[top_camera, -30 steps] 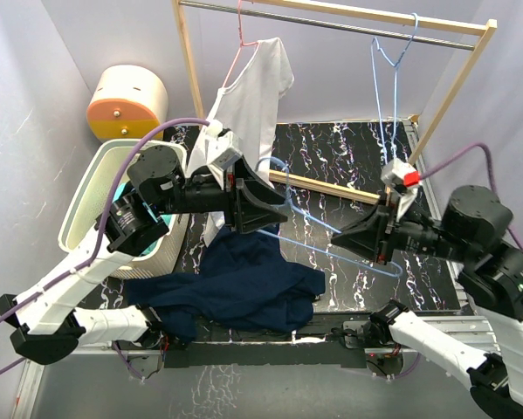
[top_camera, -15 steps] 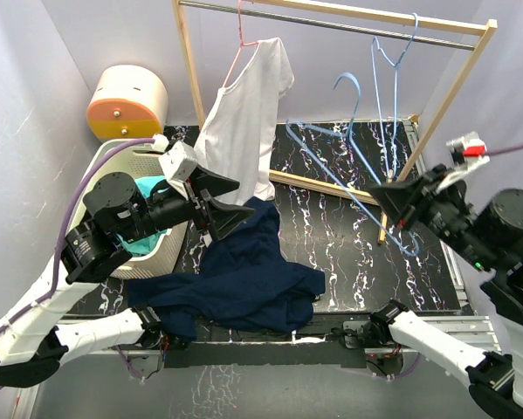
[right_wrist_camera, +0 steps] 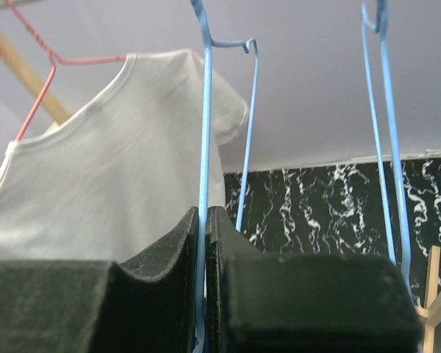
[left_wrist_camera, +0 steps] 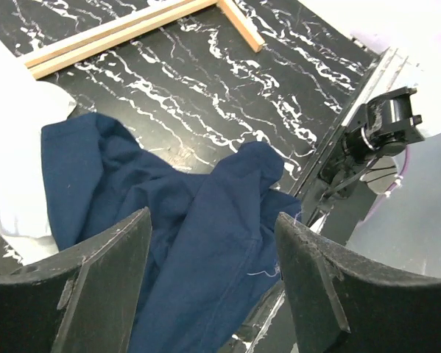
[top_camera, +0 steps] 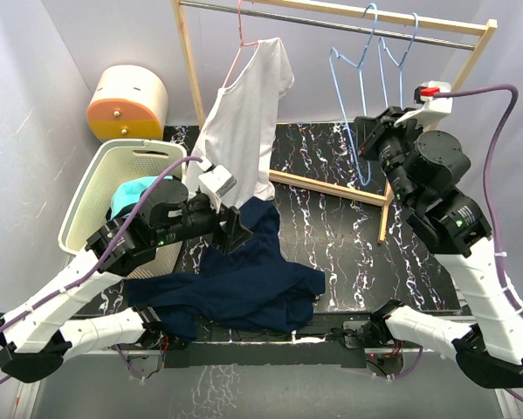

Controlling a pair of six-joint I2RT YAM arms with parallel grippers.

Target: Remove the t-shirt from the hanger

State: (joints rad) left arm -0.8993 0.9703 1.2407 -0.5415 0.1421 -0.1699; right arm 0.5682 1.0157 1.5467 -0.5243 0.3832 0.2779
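The navy t-shirt [top_camera: 244,279] is lying crumpled on the black marbled table [top_camera: 348,236], free of any hanger, near the front edge between the 2 arms. The left gripper [top_camera: 235,231] is hovering high above its upper edge, fingers [left_wrist_camera: 95,287] standing apart with nothing between them. Farther back, the right gripper [top_camera: 366,135] is reaching up toward the rail [top_camera: 331,22], jaws pressing together on the wire of a blue hanger [right_wrist_camera: 202,147]. A white shirt [top_camera: 248,113] is hanging on a red hanger [top_camera: 244,35] at the rail's left end. A basket [top_camera: 95,192] is sitting at the left.
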